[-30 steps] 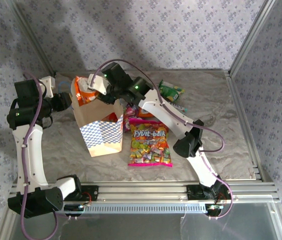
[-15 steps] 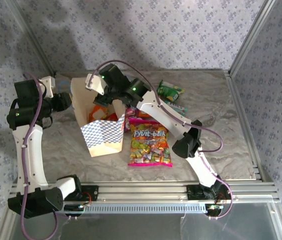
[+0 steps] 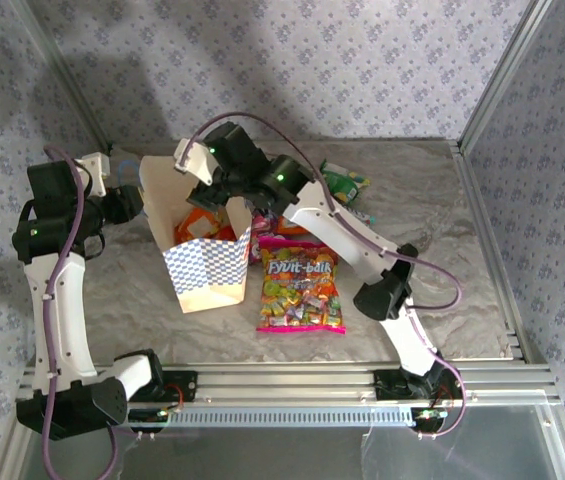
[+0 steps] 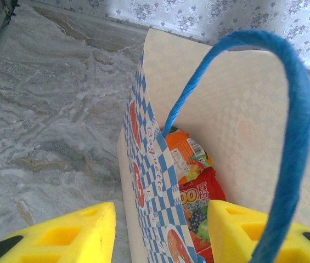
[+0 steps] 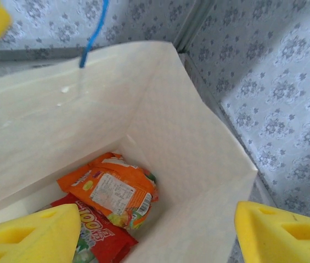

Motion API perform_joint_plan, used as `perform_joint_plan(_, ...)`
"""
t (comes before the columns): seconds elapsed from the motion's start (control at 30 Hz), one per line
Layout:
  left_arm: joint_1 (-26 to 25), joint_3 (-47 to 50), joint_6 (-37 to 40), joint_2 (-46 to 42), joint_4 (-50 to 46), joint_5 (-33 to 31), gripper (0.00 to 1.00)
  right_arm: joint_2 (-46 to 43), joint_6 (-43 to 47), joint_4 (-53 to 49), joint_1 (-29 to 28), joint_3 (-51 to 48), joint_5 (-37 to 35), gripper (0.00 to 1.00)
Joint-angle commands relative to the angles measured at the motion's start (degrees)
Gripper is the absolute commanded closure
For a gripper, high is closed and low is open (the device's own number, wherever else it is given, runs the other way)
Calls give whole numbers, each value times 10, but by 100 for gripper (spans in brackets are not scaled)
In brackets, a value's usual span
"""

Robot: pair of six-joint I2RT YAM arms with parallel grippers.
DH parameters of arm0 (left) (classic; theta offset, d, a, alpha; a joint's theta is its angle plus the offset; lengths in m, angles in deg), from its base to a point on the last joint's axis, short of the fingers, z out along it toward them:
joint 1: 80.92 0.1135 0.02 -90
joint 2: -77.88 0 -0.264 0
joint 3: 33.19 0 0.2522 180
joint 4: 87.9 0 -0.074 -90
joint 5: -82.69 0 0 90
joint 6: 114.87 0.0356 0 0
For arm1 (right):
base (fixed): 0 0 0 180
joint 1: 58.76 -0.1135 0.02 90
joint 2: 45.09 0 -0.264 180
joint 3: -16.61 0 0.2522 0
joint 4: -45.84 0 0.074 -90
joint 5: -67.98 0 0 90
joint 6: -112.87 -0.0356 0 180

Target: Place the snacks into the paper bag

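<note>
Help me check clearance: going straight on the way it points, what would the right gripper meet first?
Probably the orange packet, lying on the red packet at the bottom of the paper bag; the right gripper points down into its open mouth. Depth is unclear.

My claw's fingers [image 5: 28, 235] yellow. Paper bag [image 3: 207, 275] tan with blue-white checks, handle [image 4: 292, 109] blue. Orange packet [image 5: 111, 189], red packet [image 5: 97, 241], green packet [image 3: 340, 182]. Big bag [image 3: 300, 290] pink multicoloured. Table [image 3: 482, 220] grey marbled.
</note>
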Motion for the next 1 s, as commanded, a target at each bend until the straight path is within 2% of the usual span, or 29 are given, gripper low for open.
perform_joint_plan(0.0, 5, -14, 9, -12, -1, 19, 52, -67, 2, -1, -22, -32, -5, 23)
perform_joint_plan(0.47, 6, -23, 18, -17, -11, 26, 52, -185, -30, 38, -28, -183, -25, 22)
perform_joint_plan(0.97, 5, -30, 11, -24, -28, 21, 52, -238, -34, 39, -29, -237, -15, 22)
